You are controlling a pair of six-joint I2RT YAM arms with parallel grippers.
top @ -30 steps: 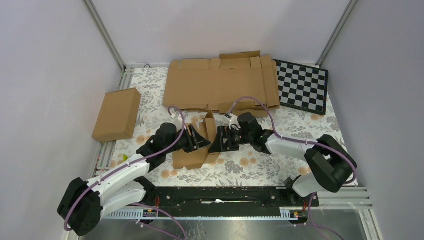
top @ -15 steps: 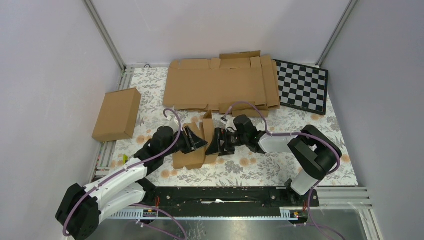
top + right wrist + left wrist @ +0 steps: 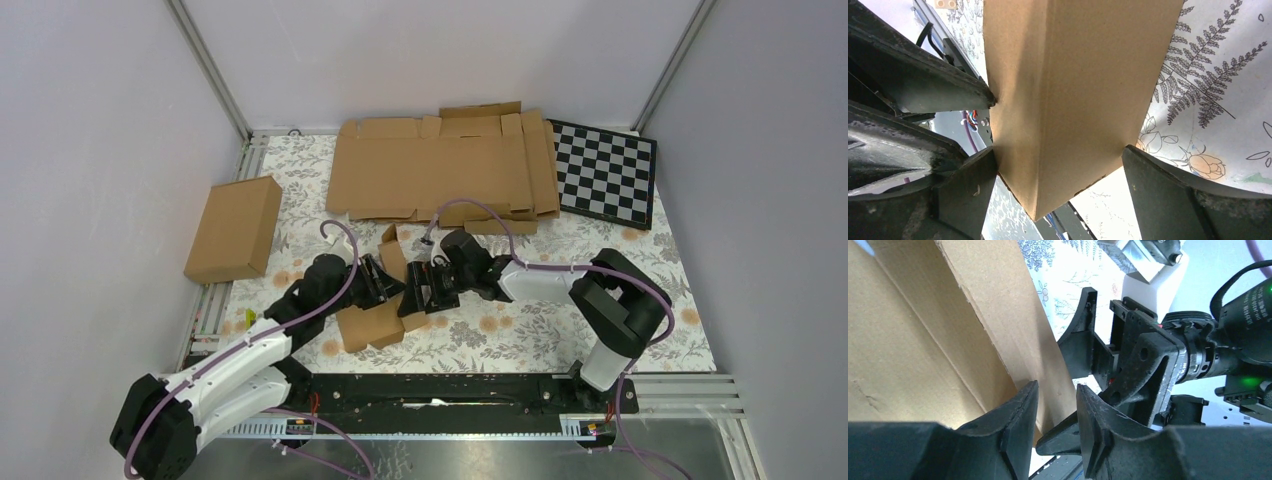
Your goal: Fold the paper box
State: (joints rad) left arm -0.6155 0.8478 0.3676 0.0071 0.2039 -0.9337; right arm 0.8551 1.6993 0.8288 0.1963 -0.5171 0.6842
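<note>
Paper box (image 3: 370,322) partly behind left gripper (image 3: 392,283)

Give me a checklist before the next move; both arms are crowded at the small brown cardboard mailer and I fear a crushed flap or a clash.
1. Hold by the left gripper on the small brown corrugated paper box: cannot tell; a wall edge sits between its narrow jaws.
2. Position of the right gripper: ok, jaws wide open either side of the box's folded corner.
3. Room between the two grippers: not ok, they crowd close together.
4. Fold finished: not ok, a flap stands up loose.
5. Wide flat brown cardboard sheets and closed brown carton apart from the box: ok.
</note>
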